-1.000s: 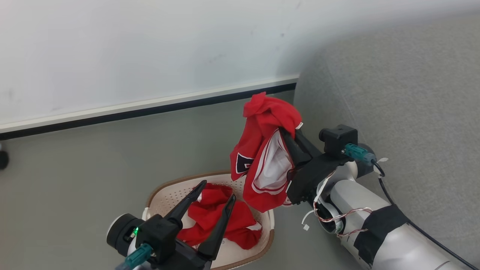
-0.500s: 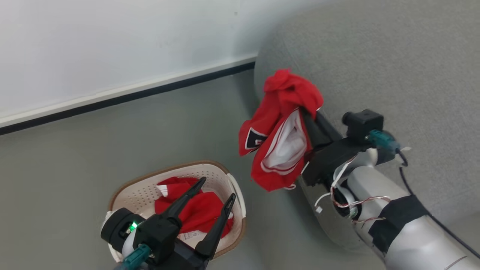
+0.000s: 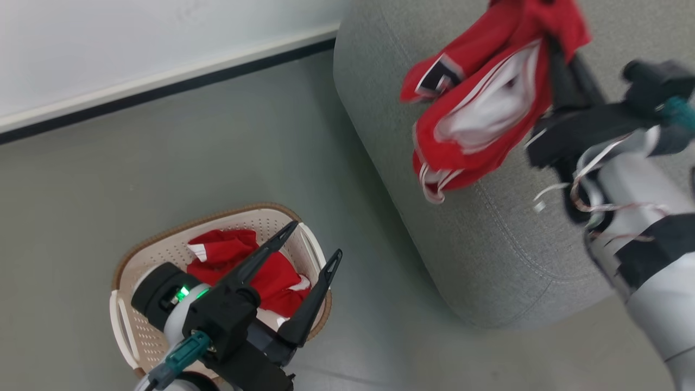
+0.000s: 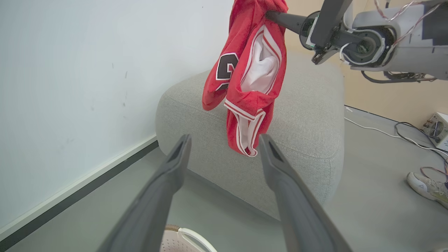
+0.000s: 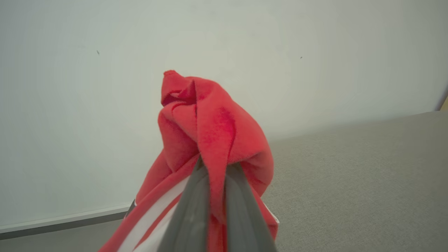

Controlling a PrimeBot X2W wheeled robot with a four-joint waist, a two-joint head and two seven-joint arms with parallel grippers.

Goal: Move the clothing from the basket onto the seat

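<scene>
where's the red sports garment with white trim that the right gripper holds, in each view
Head view: the red sports garment with white trim is at the upper right, against the grey fabric sofa.
Left wrist view: top centre, hanging in front of the sofa.
Right wrist view: centre, bunched over the right gripper, which is shut on it.
Shared landmark: the grey sofa.

The hanging red garment [image 4: 257, 101] bears a dark number [image 4: 225, 67] with white edging. It is folded so that just part of one curved digit shows, and which digit cannot be told. In the head view it is blurred.
</scene>
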